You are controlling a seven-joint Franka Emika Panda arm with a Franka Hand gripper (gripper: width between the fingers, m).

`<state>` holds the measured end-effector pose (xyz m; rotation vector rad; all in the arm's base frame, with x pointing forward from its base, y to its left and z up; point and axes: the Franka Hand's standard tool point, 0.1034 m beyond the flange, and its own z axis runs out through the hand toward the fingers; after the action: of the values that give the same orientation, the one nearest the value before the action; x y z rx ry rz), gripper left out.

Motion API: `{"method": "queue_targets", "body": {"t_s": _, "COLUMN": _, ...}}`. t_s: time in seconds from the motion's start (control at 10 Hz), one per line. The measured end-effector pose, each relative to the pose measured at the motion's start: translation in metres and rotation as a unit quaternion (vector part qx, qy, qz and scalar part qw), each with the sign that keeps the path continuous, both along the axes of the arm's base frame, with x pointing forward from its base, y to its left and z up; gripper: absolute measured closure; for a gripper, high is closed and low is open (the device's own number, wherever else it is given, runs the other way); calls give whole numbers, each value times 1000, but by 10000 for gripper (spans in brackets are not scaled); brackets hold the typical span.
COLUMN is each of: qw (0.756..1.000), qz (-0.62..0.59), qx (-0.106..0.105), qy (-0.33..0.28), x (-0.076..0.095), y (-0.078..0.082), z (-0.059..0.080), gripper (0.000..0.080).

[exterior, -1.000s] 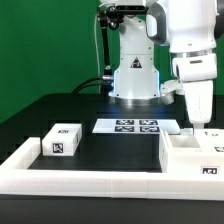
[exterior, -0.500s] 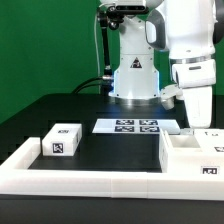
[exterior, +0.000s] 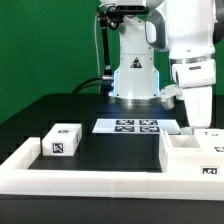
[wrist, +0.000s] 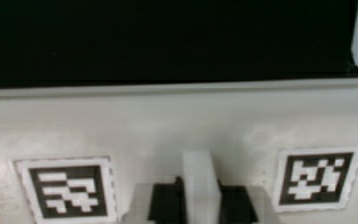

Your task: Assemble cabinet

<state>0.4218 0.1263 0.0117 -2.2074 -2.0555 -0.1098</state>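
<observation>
The cabinet (exterior: 190, 152) is a large white open box with square tags, at the exterior view's right near the front rail. My gripper (exterior: 200, 126) stands straight down over its back wall. In the wrist view the two dark fingers (wrist: 163, 200) sit close on either side of a thin white wall of the cabinet (wrist: 176, 120), between two tags, and my gripper (wrist: 202, 200) looks shut on that wall. A smaller white box with tags (exterior: 62, 140) lies apart at the exterior view's left.
The marker board (exterior: 135, 126) lies flat in the middle of the black table, in front of the robot base (exterior: 135, 75). A long low white rail (exterior: 90, 176) runs along the front and up the left side.
The hand came down slightly over the cabinet's back wall, then stayed still over the last half second. The boxes have not moved.
</observation>
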Motion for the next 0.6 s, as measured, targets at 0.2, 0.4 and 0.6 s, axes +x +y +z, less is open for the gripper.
{"method": "queue_targets", "body": {"t_s": 0.2, "qw": 1000, "qz": 0, "qx": 0, "qy": 0, "x": 0, "y": 0, "z": 0, "gripper": 738}}
{"method": "queue_targets", "body": {"t_s": 0.4, "qw": 1000, "qz": 0, "qx": 0, "qy": 0, "x": 0, "y": 0, "z": 0, "gripper": 738}}
{"method": "queue_targets", "body": {"t_s": 0.6, "qw": 1000, "qz": 2, "qx": -1, "qy": 0, "x": 1, "y": -1, "z": 2, "gripper": 738}}
